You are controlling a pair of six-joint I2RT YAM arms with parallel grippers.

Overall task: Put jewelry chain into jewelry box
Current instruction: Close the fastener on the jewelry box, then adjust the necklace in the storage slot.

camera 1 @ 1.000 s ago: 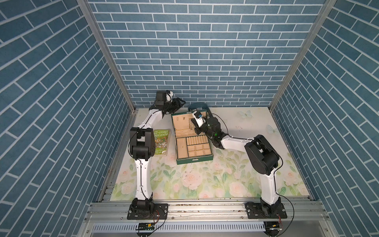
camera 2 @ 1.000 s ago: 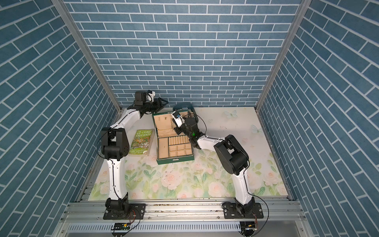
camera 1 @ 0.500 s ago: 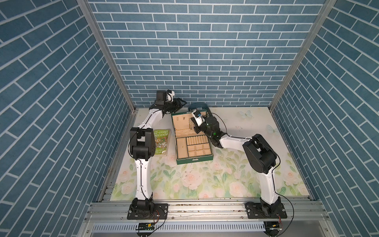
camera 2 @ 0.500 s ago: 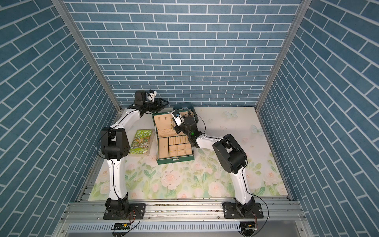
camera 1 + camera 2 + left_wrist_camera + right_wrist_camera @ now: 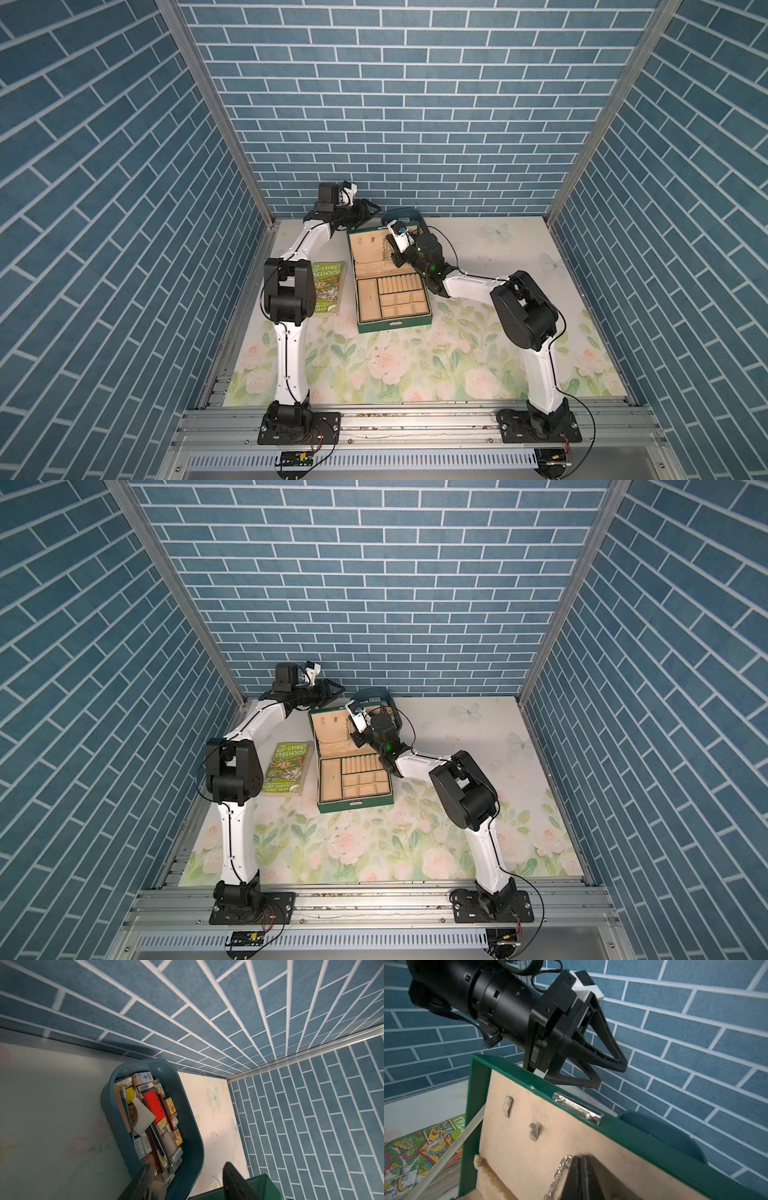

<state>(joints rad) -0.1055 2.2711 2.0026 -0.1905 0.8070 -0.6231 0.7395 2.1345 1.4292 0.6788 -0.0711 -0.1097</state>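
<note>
Jewelry chain [image 5: 556, 1176] still clamped in right jaws at jewelry box [image 5: 394, 326] lid; left jaws apart behind lid, as before.

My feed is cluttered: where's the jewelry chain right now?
In the right wrist view the jewelry chain dangles from the shut right gripper, against the beige lining of the jewelry box lid, which stands open, right of the lid's middle.

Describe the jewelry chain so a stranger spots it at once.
Find the dark green jewelry box lying open beside the green book. In front of its raised beige lid, the right pincer is shut on the jewelry chain. It is the only strand of fine metal links.
</note>
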